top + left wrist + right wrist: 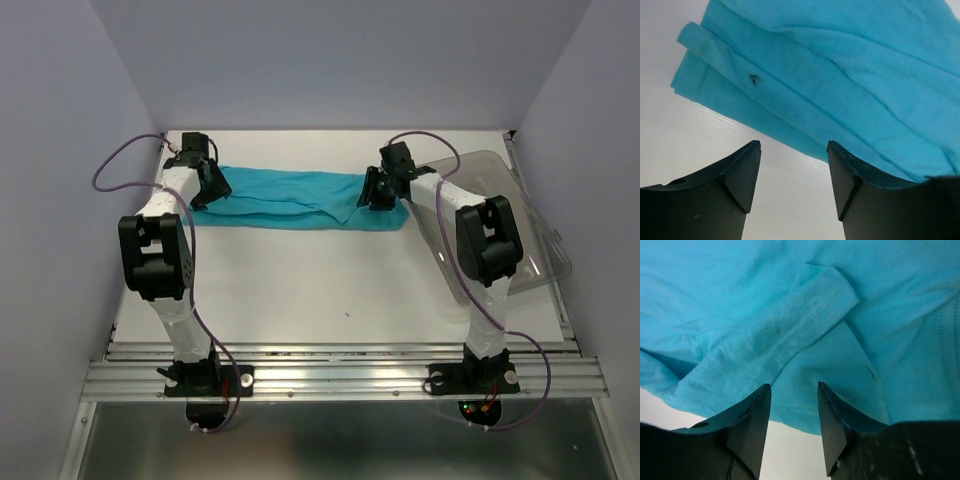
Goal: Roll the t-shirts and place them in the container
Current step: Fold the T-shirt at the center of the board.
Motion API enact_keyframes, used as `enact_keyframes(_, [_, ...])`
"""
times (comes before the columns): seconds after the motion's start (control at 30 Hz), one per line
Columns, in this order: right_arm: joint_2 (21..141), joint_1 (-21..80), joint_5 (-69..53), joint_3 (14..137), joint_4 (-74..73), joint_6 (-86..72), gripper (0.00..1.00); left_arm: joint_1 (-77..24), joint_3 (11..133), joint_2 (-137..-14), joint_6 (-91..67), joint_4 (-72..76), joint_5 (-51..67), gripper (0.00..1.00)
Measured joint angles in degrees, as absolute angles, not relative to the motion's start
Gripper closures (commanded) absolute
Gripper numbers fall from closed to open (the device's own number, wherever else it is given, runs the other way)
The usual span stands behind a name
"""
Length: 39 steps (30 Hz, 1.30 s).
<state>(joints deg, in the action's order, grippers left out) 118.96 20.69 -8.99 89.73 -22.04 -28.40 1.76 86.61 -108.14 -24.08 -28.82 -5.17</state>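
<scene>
Plain teal thin-cloth t-shirt, folded strip along white bench far edge. Left gripper jaws apart at left end; right gripper jaws apart over right end, maybe touching.

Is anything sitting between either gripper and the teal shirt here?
Nothing visible. The left gripper hangs open at the left end of the teal shirt, the right gripper open over its right end, only cloth and bare table beneath them. The clear bin sits off to the right, outside both paths.
</scene>
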Motion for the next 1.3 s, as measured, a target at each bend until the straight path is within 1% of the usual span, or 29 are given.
enact_keyframes(0.1, [119.46,20.73,-10.35,89.84,-21.82,-28.77,0.52,0.95,84.55,-108.05,-24.12,-28.47,-4.84,0.40])
enact_keyframes(0.2, [119.46,21.02,-10.92,89.84,-21.63,-28.97,0.52,0.40,81.80,-107.72,-24.14,-28.16,-4.47,0.41])
enact_keyframes(0.37, [119.17,22.85,-11.16,89.82,-21.45,-29.02,0.52,0.47,78.17,-105.95,-24.27,-27.94,-4.32,0.41])
enact_keyframes(0.6, [116.66,27.00,-12.10,89.19,-21.37,-29.34,0.52,0.71,77.76,-105.47,-24.80,-24.32,-2.96,0.41])
enact_keyframes(0.63, [116.22,27.31,-12.14,89.06,-21.39,-29.39,0.51,0.73,77.78,-105.54,-24.95,-23.75,-2.79,0.41])
enact_keyframes(0.67, [115.83,27.59,-12.25,89.03,-21.41,-29.39,0.51,0.73,77.93,-105.71,-25.02,-23.38,-2.57,0.37])
enact_keyframes(0.77, [114.54,27.75,-12.21,88.99,-21.37,-29.39,0.51,0.73,78.91,-107.02,-25.36,-22.65,-2.07,0.31])
enact_keyframes(0.9, [112.90,27.66,-11.86,88.23,-21.37,-29.36,0.50,0.73,79.13,-108.29,-25.63,-22.22,-1.96,0.29])
enact_keyframes(0.93, [112.75,27.59,-11.79,88.20,-21.34,-29.36,0.49,0.73,79.13,-108.40,-25.61,-22.26,-2.00,0.28])
enact_keyframes(0.97, [112.75,27.49,-11.75,88.20,-21.32,-29.34,0.48,0.73,79.13,-108.47,-25.67,-22.24,-2.02,0.22])
enact_keyframes(1.0, [112.75,27.44,-11.75,88.14,-21.34,-29.36,0.48,0.73,79.13,-108.49,-25.67,-22.26,-2.17,0.19])
enact_keyframes(1.13, [112.75,27.44,-11.75,88.01,-21.39,-29.34,0.48,0.75,79.18,-108.79,-26.04,-22.26,-3.51,0.19])
enact_keyframes(1.2, [112.75,27.44,-11.68,87.99,-21.39,-29.34,0.48,0.78,79.18,-108.92,-26.04,-22.24,-4.14,0.23])
enact_keyframes(1.3, [112.75,27.44,-11.55,87.96,-21.39,-29.34,0.47,0.91,79.31,-109.38,-26.06,-22.00,-4.86,0.26])
